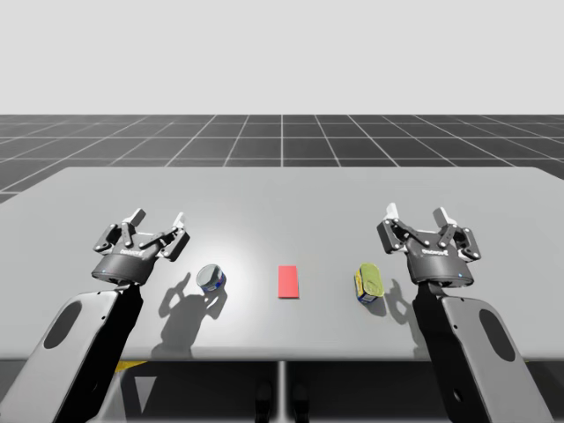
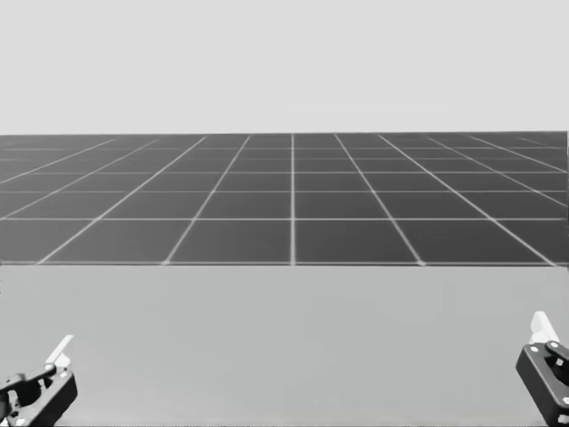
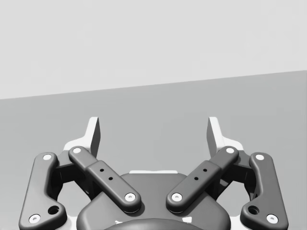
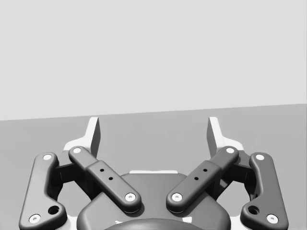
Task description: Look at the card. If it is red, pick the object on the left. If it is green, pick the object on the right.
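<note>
Red card [image 1: 288,281], blue can [image 1: 211,278], yellow can [image 1: 368,282]

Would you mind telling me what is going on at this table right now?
Nothing is being held at this moment. A red card lies on the table between a small blue round can and a yellow-green can. My left gripper hovers open beside the blue can, my right gripper open beside the yellow-green one.

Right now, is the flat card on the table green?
No, the flat card lying on the grey table is red.
</note>
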You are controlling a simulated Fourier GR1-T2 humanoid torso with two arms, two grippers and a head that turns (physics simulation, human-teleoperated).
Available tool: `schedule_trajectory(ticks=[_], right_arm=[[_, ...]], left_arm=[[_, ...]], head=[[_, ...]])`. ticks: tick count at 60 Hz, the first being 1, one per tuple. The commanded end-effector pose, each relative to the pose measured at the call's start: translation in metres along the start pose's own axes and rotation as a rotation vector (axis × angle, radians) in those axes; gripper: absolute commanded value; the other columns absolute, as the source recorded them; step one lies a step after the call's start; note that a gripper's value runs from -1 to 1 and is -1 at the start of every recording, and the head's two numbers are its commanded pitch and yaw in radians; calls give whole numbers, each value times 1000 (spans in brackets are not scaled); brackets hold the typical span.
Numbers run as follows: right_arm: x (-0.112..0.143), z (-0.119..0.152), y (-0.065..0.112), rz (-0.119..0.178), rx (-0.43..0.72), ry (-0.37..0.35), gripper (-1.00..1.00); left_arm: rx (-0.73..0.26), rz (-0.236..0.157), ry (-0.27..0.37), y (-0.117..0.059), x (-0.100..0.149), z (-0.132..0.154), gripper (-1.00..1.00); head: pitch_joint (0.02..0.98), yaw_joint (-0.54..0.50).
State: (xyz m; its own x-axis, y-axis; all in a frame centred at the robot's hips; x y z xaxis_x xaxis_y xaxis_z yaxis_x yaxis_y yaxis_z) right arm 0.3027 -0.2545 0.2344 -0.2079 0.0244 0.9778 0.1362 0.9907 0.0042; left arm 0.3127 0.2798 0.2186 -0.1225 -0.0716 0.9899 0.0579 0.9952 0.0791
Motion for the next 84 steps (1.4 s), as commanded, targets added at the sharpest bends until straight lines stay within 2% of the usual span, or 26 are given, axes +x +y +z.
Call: schedule_trajectory(ticks=[1,5,21,37,63,84], right_arm=[[1,0,0,-3,-3,3,-1000],[1,0,1,-3,-1,2,-1000],[1,0,3,7,7,-1,-1000],[2,1,3,11,4,0,-1000],[3,1,3,14,1,-1,-1000],[1,1,5,14,3,1,-1000]], left_arm=[[0,-1,0,0,0,0,-1000],[0,-1,0,0,0,0,-1000],[-3,-14,1,1,0,-1,-1000],[-6,-20,1,0,1,-1,-1000],[-4,-31,3,-1,1,-2,-1000],[-7,-34,11,-1,0,-2,-1000]], head=[[442,17],[523,16],[749,16],[901,0],[908,26],[908,283]])
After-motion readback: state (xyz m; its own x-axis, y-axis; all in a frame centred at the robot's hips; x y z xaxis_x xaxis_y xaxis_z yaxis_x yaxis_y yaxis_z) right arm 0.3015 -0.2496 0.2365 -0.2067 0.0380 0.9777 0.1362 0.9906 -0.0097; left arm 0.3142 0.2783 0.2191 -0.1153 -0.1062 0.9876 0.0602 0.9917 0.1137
